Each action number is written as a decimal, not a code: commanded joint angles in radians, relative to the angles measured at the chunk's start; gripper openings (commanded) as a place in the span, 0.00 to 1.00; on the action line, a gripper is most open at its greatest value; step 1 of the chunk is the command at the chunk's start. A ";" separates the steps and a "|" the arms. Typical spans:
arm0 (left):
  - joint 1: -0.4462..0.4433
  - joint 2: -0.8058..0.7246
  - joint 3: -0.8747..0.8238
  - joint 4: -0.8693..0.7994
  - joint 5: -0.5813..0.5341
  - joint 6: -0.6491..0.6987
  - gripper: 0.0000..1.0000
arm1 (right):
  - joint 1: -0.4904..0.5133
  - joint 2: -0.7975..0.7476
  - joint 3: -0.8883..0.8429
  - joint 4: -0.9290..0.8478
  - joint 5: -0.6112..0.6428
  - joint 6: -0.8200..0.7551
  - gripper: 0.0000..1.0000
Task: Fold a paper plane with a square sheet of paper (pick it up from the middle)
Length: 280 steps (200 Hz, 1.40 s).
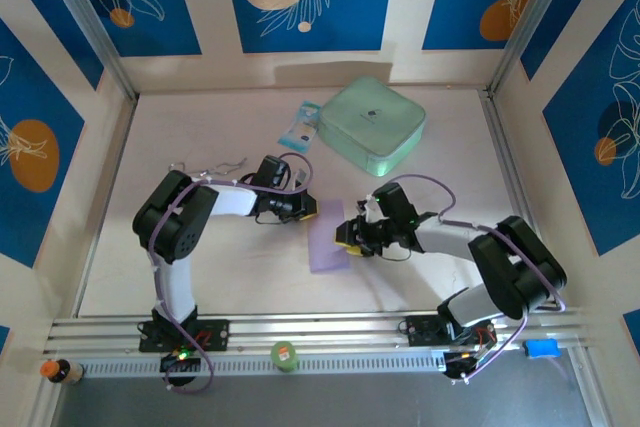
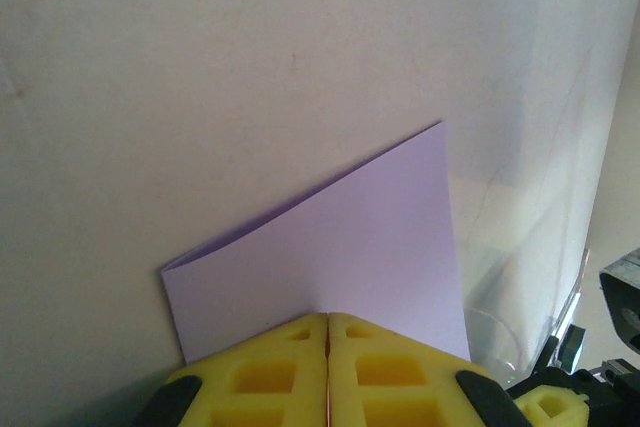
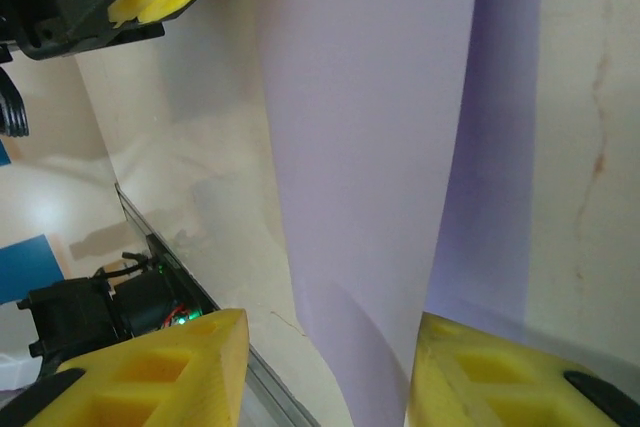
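Square sheet of paper (image 1: pixel 328 239) (image 2: pixel 350 247) (image 3: pixel 370 147): lavender, folded, mid-table (image 1: pixel 200 147). Left gripper (image 1: pixel 308 209) (image 2: pixel 328 347): closed tight, pinching one edge. Right gripper (image 1: pixel 345 235) (image 3: pixel 330 347): partly open, straddling the opposite end, not clamping.

Bends the left arm (image 1: pixel 180 222) and the right arm (image 1: pixel 510 272) inward, wrists low and close together at mid-table. Clamps the left gripper (image 2: pixel 328 319) tight, yellow pads pressed flat together on an edge of the square sheet of paper (image 2: pixel 340 247). Holds the right gripper (image 3: pixel 330 332) parted, one finger either side of that sheet.
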 commanded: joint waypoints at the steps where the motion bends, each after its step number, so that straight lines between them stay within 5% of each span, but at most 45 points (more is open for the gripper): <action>1: 0.002 0.034 0.004 -0.042 0.015 0.003 0.10 | -0.018 0.026 0.031 -0.004 -0.054 -0.047 0.43; 65: 0.001 0.007 0.017 -0.043 0.033 -0.003 0.13 | -0.053 0.071 0.034 0.034 -0.077 -0.052 0.27; 145: -0.012 -0.158 0.004 -0.055 -0.002 0.004 0.33 | -0.055 0.069 0.014 0.112 -0.063 0.013 0.06; 192: -0.023 -0.289 -0.065 -0.013 -0.019 0.026 0.36 | -0.059 0.025 -0.016 0.105 0.017 0.080 0.06; 220: -0.068 -0.392 -0.142 0.000 -0.153 0.085 0.35 | -0.070 0.007 -0.027 0.081 0.062 0.102 0.06; 280: -0.201 -0.601 -0.353 0.202 -0.308 0.269 0.34 | -0.079 0.041 0.046 0.028 -0.033 0.013 0.12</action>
